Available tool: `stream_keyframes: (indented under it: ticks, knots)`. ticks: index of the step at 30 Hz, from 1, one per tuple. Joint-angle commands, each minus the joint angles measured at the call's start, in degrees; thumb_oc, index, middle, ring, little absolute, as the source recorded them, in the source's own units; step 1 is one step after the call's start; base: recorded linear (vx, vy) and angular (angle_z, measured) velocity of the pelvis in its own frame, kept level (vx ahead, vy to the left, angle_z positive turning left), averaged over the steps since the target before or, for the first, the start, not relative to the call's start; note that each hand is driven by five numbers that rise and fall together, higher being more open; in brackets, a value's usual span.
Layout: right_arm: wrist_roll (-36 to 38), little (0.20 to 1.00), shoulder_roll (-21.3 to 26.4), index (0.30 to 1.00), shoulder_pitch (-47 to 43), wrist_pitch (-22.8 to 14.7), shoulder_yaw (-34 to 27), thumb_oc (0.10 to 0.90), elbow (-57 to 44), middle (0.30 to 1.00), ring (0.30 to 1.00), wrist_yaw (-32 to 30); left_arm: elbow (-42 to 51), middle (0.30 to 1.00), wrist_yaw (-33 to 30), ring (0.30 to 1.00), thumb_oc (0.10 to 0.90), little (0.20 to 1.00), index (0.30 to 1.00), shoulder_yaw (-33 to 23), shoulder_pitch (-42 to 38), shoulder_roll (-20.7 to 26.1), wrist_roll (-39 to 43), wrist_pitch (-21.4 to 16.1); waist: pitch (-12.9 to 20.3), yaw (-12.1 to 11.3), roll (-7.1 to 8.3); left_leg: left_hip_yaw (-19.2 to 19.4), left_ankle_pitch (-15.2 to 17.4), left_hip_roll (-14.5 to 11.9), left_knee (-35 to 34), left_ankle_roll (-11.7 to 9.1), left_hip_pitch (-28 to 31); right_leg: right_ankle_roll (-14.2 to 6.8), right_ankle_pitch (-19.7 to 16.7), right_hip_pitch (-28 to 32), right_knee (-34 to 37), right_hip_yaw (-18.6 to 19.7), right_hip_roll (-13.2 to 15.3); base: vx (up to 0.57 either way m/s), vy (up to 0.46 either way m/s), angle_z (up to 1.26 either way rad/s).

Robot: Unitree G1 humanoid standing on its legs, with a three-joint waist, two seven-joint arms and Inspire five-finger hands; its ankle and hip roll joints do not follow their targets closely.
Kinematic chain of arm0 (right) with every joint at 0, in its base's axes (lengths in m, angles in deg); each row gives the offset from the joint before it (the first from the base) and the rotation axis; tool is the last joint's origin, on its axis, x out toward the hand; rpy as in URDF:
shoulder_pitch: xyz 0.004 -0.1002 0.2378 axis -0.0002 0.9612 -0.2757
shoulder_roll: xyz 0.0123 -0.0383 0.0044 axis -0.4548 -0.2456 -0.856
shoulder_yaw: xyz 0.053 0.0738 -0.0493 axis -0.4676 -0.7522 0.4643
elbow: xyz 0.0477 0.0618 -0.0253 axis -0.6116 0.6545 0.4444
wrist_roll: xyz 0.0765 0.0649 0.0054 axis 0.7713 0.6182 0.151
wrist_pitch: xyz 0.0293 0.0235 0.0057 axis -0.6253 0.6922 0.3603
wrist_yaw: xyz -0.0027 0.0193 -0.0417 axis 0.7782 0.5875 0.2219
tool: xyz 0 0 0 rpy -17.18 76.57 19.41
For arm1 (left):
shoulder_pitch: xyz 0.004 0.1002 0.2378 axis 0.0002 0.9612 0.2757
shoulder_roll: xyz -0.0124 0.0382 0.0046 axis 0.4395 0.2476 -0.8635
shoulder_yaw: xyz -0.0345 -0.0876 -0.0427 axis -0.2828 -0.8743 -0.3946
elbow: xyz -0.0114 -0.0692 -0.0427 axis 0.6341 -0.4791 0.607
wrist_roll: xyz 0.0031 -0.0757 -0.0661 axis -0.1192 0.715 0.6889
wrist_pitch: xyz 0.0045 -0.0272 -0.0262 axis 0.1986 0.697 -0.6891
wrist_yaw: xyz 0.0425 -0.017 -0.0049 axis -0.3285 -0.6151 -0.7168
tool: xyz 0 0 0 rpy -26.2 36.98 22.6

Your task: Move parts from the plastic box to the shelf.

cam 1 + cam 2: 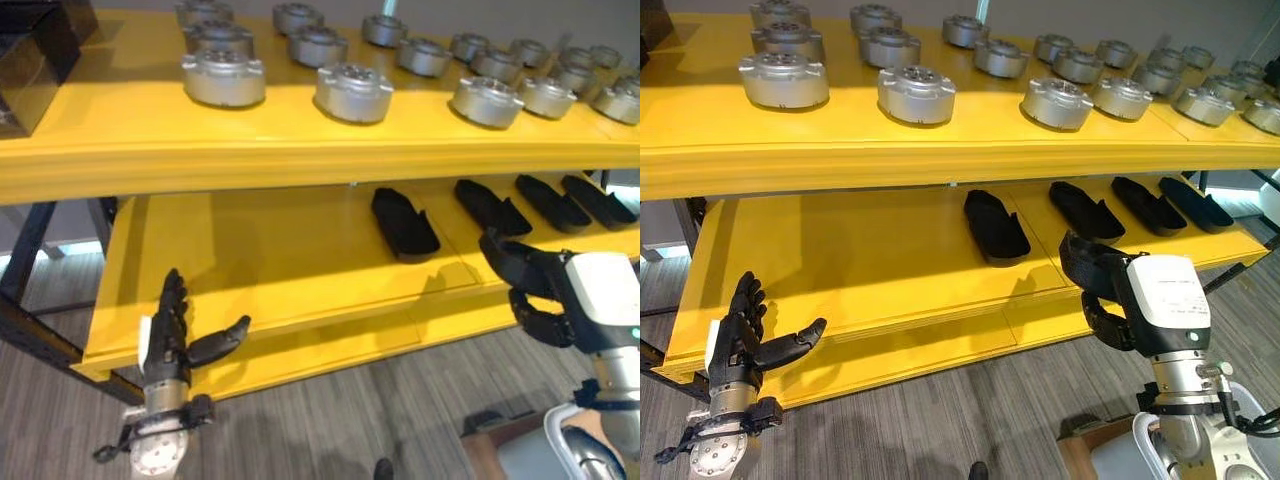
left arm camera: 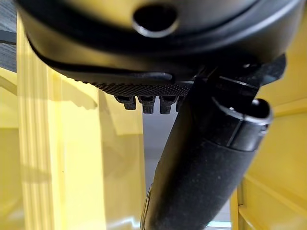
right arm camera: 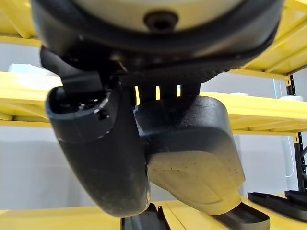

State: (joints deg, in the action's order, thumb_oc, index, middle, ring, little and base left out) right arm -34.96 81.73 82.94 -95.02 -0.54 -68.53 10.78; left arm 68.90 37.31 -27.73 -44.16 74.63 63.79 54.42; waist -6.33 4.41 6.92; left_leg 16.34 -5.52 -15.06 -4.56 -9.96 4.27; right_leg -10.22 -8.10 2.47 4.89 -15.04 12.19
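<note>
My right hand (image 1: 537,292) hovers in front of the lower yellow shelf (image 1: 270,260), at its right end. It is shut on a black part (image 3: 192,158) with a pale worn face, pinched between thumb (image 3: 100,158) and fingers. Several more black elongated parts lie in a row on the lower shelf, the nearest (image 1: 403,223) just left of that hand and others (image 1: 490,207) behind it. My left hand (image 1: 175,335) stands open at the shelf's front left edge, fingers straight ahead and thumb (image 2: 201,167) out, holding nothing.
The upper shelf (image 1: 300,150) carries several round silver metal parts (image 1: 353,92) and a black box (image 1: 35,60) at its far left. The left half of the lower shelf is bare. A dark steel frame leg (image 1: 30,340) stands at the left. Grey floor lies below.
</note>
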Motion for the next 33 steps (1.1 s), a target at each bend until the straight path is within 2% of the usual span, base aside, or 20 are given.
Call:
stream_keyframes:
  ticks: [1, 18, 27, 33]
  knots:
    - [-0.18, 0.300, 5.14, 0.300, -10.92, -0.12, -3.62, 0.400, -4.89, 0.300, 0.300, -4.26, 5.31, 1.000, -0.86, 1.000, 0.900, 1.000, 1.000, -2.10, -5.22, 3.74, -3.53, -5.49, 1.09, -0.79, 0.60, -1.93, 3.33, 0.31, 0.47, 3.78, 2.57, -0.70, 4.11, -0.67, -6.09, -0.77, 0.04, 0.00, 0.000, 0.00]
    - [-6.06, 0.300, 12.68, 0.300, -24.95, 0.20, 7.43, 0.400, -4.14, 0.300, 0.300, -2.76, 5.68, 1.000, -1.39, 1.000, 0.900, 1.000, 1.000, -1.27, -6.02, 4.36, -3.99, -5.27, 0.64, -3.67, 0.82, -3.21, 2.96, 0.94, 0.09, 3.88, 1.73, -0.74, 3.81, 0.18, -5.83, -2.64, 0.87, 0.00, 0.002, 0.05]
    - [-6.44, 0.300, 12.96, 0.300, -34.94, 0.69, 16.40, 0.400, -0.64, 0.300, 0.300, -1.83, 5.57, 1.000, -1.83, 1.000, 0.900, 1.000, 1.000, -0.38, -6.86, 4.90, -3.69, -5.45, 0.14, -5.48, 0.79, -3.97, 2.89, 1.29, 0.17, 4.01, 1.21, -0.73, 3.83, 0.52, -6.37, -3.76, 1.36, 0.00, 0.001, 0.04]
    - [-6.82, 0.300, 11.20, 0.300, -43.94, 1.52, 23.29, 0.400, 2.27, 0.300, 0.300, -1.55, 5.29, 1.000, -2.53, 1.000, 0.900, 1.000, 1.000, 0.05, -7.58, 5.15, -3.10, -5.53, -0.40, -6.78, 0.52, -4.98, 2.64, 1.67, 0.14, 4.08, 0.42, -0.69, 3.94, 0.72, -6.76, -5.05, 1.91, 0.00, -0.001, 0.13]
